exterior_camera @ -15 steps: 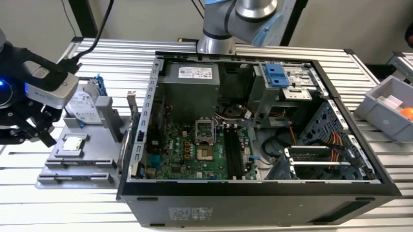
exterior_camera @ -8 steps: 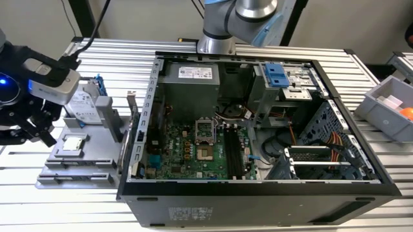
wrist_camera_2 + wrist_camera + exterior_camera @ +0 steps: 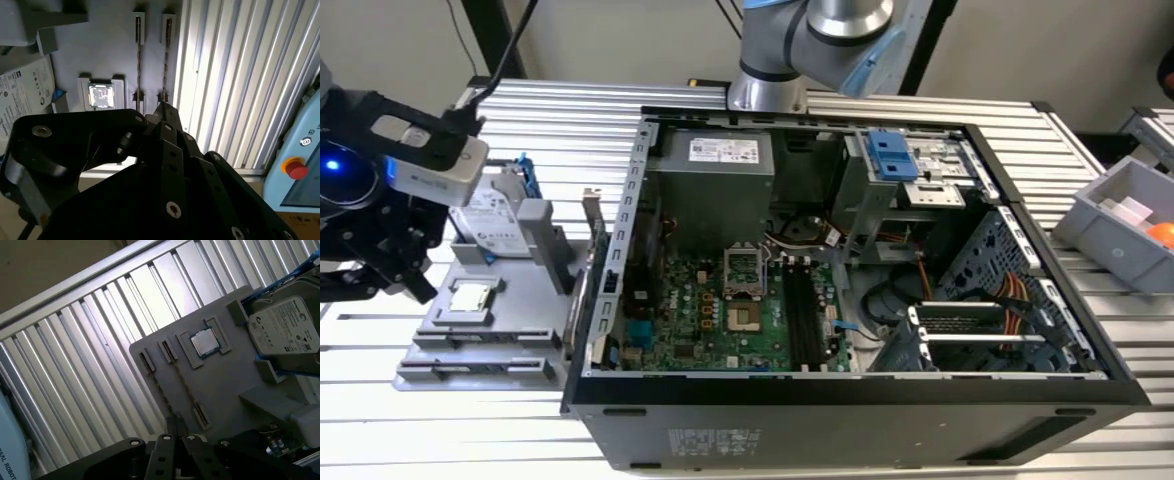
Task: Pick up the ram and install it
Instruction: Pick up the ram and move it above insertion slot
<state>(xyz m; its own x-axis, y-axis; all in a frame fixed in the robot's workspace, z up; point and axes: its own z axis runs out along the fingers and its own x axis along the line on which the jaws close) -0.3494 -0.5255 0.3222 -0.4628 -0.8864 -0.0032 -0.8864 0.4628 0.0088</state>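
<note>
At the exterior view's left, the gripper (image 3: 398, 275) hangs over the outer edge of the grey tray (image 3: 520, 350). In both wrist views its jaws look drawn close together with nothing between them.

The ram (image 3: 167, 55) stands on its long edge in a slotted holder of this tray. It is seen edge-on as a thin dark line, and its near end lies just below the gripper tip. A second stick (image 3: 139, 55) stands parallel beside it, between the ram and the processor (image 3: 102, 95).

The ram is probably light and stiff, but also thin and fragile. A hold on the two flat faces near the middle of the top edge seems the safest, away from the contacts and without any bending. The gap between the two sticks is narrow, so a finger has little room on that side. On the other side the tray ends and the ribbed table (image 3: 480, 430) is free.

Further right the hard drive (image 3: 500, 220) stands at the back of the tray. Next comes the tall wall (image 3: 630, 250) of the open computer case, which is an edge to pass over. Inside the case, the long black memory slots (image 3: 803, 315) lie between the processor socket and loose cables. At the far right a grey bin (image 3: 1121, 215) stands well apart.
</note>
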